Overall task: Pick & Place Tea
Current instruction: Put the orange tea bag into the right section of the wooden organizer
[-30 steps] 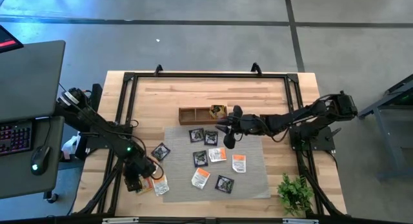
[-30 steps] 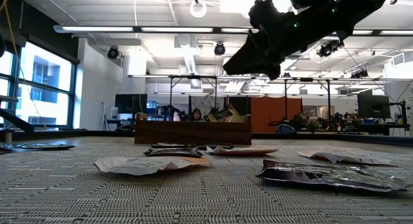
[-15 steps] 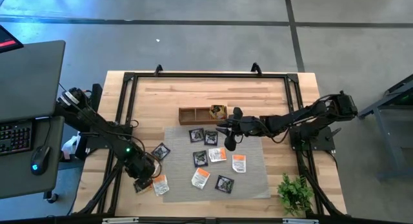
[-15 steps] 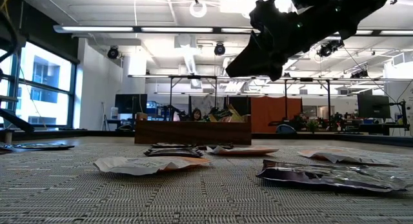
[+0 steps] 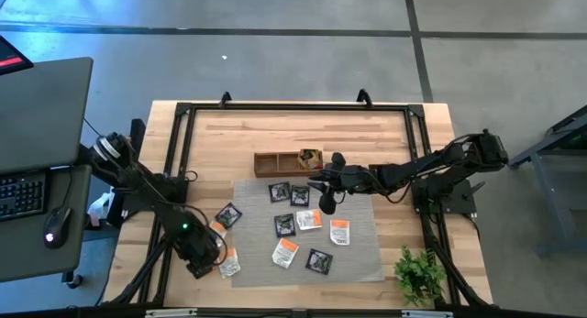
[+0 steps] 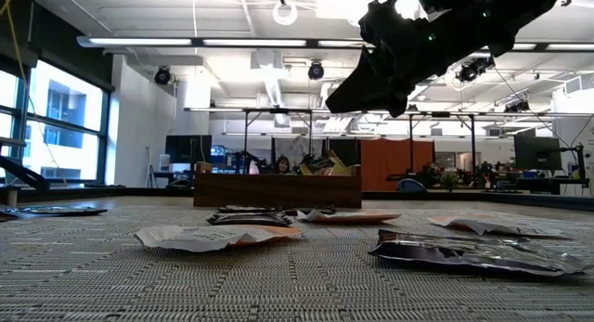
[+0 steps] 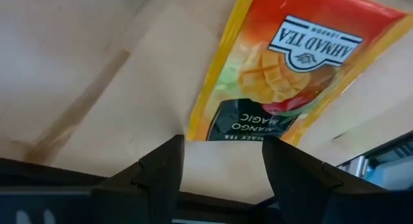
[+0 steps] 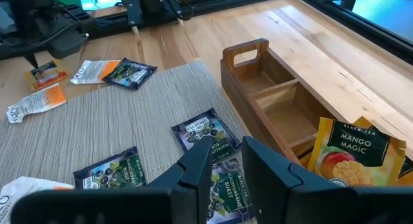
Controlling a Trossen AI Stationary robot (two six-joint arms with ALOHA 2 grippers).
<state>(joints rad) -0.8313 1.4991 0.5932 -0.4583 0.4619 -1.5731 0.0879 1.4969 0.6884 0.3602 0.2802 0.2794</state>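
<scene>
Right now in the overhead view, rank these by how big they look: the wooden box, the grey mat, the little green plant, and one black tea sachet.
1. Grey mat
2. Wooden box
3. Green plant, close to the box in area, so that order is unsure
4. Black tea sachet, clearly smallest

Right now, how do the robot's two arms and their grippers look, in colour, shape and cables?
Both arms are black, slim and jointed. The left arm carries black cables and a small green light near its wrist. The right arm has looped cables too. The left gripper and right gripper each have two flat, dark, angular fingers.
</scene>
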